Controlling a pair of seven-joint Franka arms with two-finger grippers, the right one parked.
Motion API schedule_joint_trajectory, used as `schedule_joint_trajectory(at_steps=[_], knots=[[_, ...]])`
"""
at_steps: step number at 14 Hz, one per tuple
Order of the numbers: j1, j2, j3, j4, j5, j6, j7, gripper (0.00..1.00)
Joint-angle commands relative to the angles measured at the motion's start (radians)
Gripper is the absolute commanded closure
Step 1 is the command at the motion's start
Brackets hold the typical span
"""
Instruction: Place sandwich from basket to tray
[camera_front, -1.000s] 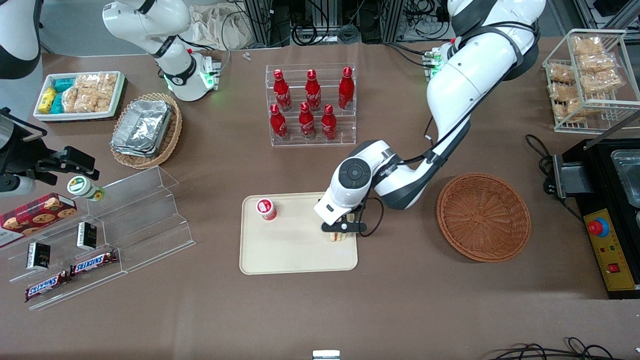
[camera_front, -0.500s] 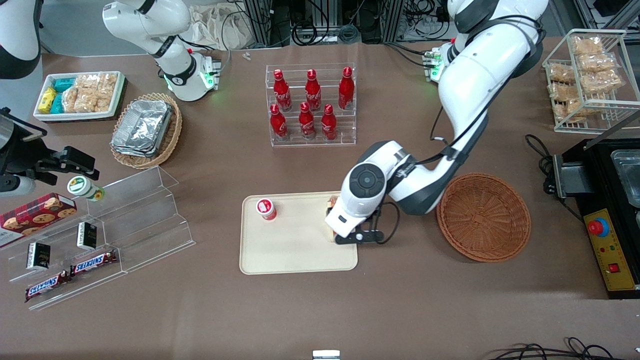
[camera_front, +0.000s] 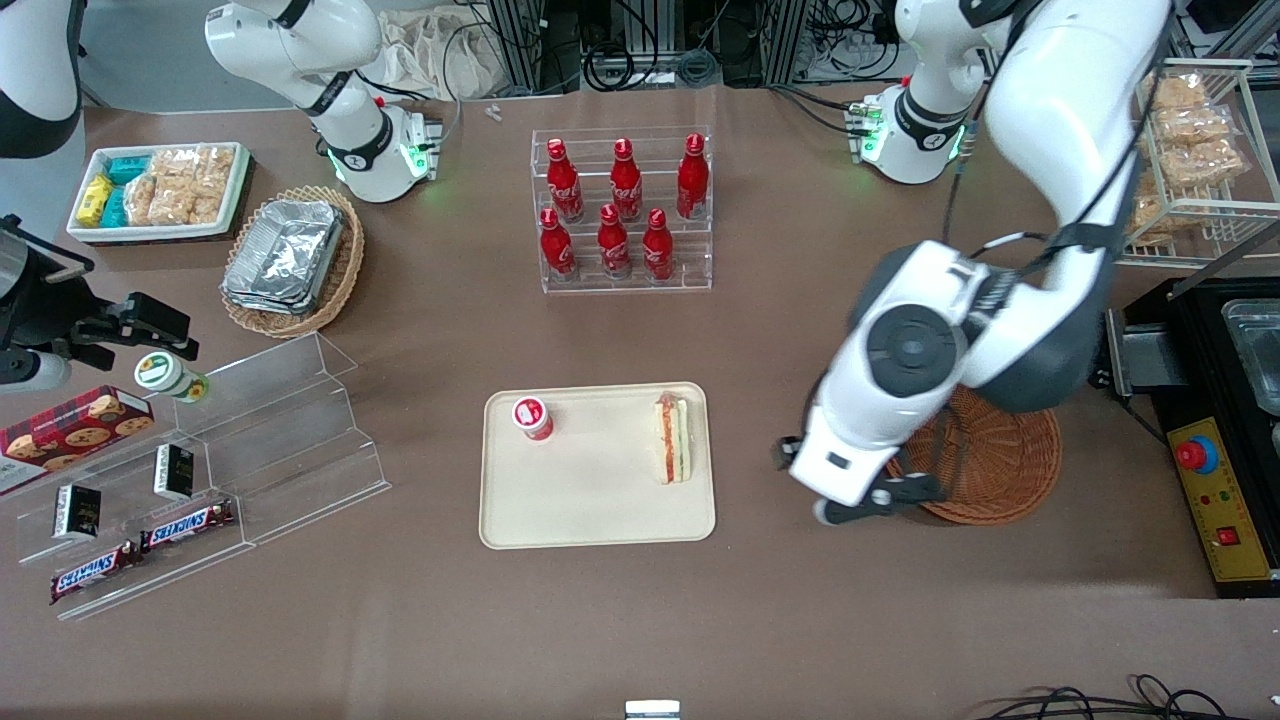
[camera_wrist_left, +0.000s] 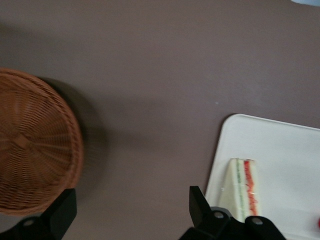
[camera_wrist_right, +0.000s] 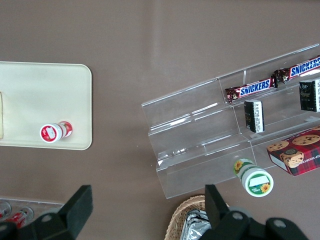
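Sandwich on tray, at edge toward working arm, lying on side, filling stripes showing. Small red-lidded cup on same tray, well apart. Tool above bench, between tray and basket, overlapping basket rim. Basket partly hidden by arm.

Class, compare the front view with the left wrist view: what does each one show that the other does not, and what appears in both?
Only the front view shows the red bottles in their clear rack, the foil containers, the small red-lidded cup on the tray, and the whole working arm, with its gripper raised over the table between tray and basket.

Only the left wrist view shows that gripper's open fingers with nothing between them.

Both show the sandwich lying on the tray, and the empty basket.
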Motion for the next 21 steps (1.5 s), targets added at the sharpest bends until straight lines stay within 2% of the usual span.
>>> schedule_joint_trajectory(at_steps=[1,3,6,7,8,10,13,14,16,18,21], knots=[[0.092,-0.067,-0.008,-0.025,-0.075,-0.064,0.165,0.00],[0.161,-0.107,-0.008,-0.026,-0.126,-0.102,0.294,0.00],[0.253,-0.142,-0.007,-0.038,-0.155,-0.209,0.483,0.00],[0.277,-0.174,0.002,-0.074,-0.192,-0.226,0.535,0.00],[0.284,-0.213,0.027,-0.124,-0.194,-0.213,0.563,0.00],[0.255,-0.312,0.111,-0.236,-0.235,-0.124,0.569,0.00],[0.132,-0.481,0.318,-0.463,-0.328,0.008,0.636,0.00],[0.124,-0.545,0.352,-0.547,-0.363,0.055,0.684,0.00],[0.124,-0.622,0.364,-0.649,-0.372,0.099,0.726,0.00],[0.127,-0.601,0.363,-0.606,-0.365,0.058,0.718,0.00],[0.132,-0.506,0.360,-0.447,-0.359,-0.065,0.723,0.00]])
